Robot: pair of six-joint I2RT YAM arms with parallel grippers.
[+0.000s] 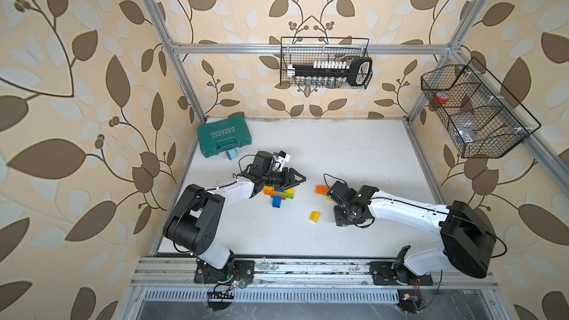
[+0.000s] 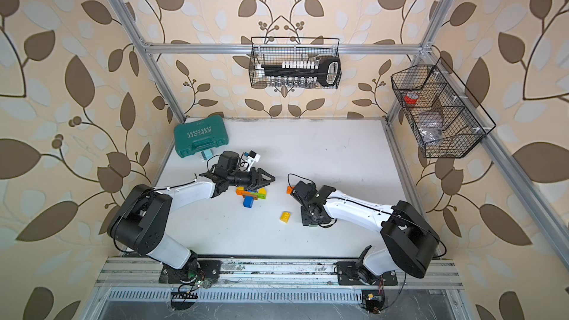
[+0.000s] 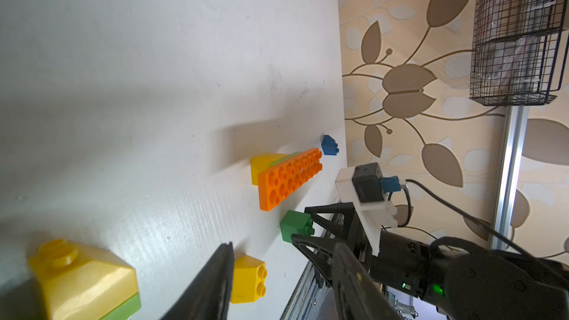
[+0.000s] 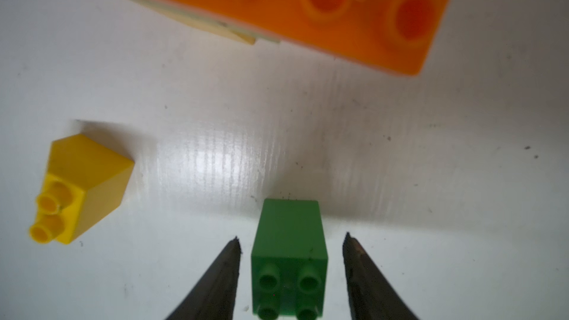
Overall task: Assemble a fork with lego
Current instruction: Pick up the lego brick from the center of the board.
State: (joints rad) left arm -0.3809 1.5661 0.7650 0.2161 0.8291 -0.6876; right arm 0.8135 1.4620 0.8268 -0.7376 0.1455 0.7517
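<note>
The left arm (image 1: 228,190) stretches forward and inward with its wrist rolled onto its side and the left gripper (image 1: 299,177) held level, fingers (image 3: 215,278) parted, while the right arm (image 1: 400,207) bends its wrist steeply downward, the right gripper (image 4: 292,237) low with both fingers (image 4: 221,272) spread apart.

Glossy plastic lego (image 4: 289,232) — smooth, faintly ribbed tabletop (image 4: 215,112)

A tool case (image 1: 223,138) is sitting back left on the worktop (image 1: 354,149). A brick cluster (image 1: 278,196) is lying beneath the left gripper (image 1: 301,179), a sloped brick (image 1: 314,217) to its front right, a cube brick (image 4: 289,257) between the parted jaws of the right gripper (image 4: 292,237).
</note>
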